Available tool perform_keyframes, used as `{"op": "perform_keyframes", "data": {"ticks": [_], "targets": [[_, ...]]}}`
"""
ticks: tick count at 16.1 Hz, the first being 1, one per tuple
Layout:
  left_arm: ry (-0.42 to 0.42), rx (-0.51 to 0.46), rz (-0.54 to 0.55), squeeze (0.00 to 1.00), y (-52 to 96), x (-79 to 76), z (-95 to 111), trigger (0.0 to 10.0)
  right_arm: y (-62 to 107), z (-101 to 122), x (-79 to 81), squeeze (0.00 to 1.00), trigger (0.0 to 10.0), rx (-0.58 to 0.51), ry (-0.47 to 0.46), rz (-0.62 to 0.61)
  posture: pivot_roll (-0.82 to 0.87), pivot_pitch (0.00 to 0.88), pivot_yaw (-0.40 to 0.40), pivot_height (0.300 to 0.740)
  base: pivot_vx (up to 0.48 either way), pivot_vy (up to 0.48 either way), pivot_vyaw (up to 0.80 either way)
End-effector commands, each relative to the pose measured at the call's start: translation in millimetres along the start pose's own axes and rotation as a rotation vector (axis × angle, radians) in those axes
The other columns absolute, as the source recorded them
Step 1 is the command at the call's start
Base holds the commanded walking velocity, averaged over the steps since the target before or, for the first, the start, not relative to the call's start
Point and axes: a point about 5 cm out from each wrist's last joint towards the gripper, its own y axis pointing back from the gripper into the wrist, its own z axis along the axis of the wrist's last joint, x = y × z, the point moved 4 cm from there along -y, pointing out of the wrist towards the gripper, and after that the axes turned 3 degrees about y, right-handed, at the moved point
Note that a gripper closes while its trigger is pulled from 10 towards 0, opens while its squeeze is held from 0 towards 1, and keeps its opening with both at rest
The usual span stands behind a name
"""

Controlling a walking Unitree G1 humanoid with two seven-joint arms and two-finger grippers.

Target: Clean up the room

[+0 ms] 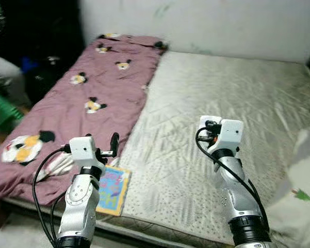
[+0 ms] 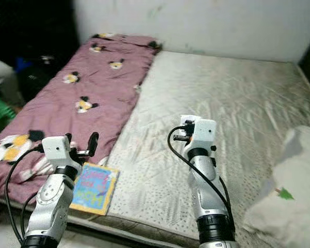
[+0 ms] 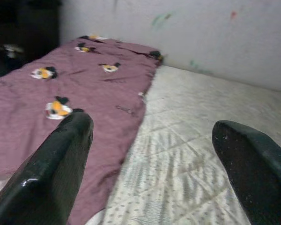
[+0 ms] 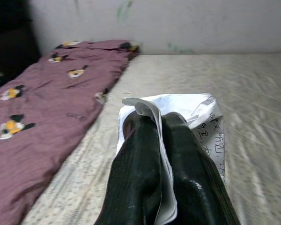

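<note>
Presently, item one for your list: the right gripper point(image 4: 161, 136) is pinching a folded white paper point(image 4: 203, 119) between fingers that are closing almost fully, the sheet passing between the two pads and fanning out past the tips, handwriting showing on the free flap. You are risking a slip here, since the paper is thin and limp and only a narrow strip is sitting in the pinch; a quick swing of the arm could be pulling it loose or tearing it at the fold, and it would be dropping onto the bare mattress point(image 1: 237, 93) below the jaws. Item two: the left gripper point(image 3: 150, 154) is standing wide open and holding nothing, its two fingers set well apart with mattress and the edge of the mauve cartoon-print blanket point(image 3: 61, 79) lying ahead of them. Item three: a colourful children's book point(image 1: 112, 190) is lying flat near the mattress's front edge, below and just beside the left jaws, closer to the wrist than to the fingertips, so you would be needing to draw back or tip down before reaching it; a flat book on a soft surface could be sliding away under one finger. Item four: a white pillow point(image 1: 299, 191) is lying well apart to the outer side of the right jaws.
</note>
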Motion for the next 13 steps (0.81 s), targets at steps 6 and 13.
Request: {"op": "perform_keyframes", "data": {"ticks": [6,13], "targets": [[0.01,-0.001,0.009,0.0,-0.6,0.3,2.4,10.0,-1.6,1.0,5.7,0.0,10.0,-0.006,0.001,0.033,-0.01,0.039,0.016,0.74,0.0,0.0,-0.25],[0.005,0.005,0.01,0.0,-2.0,2.0,2.7,10.0,-1.8,-2.8,8.4,0.0,10.0,0.013,-0.001,0.038,-0.01,0.043,0.024,0.74,0.0,0.313,-0.11]]}}
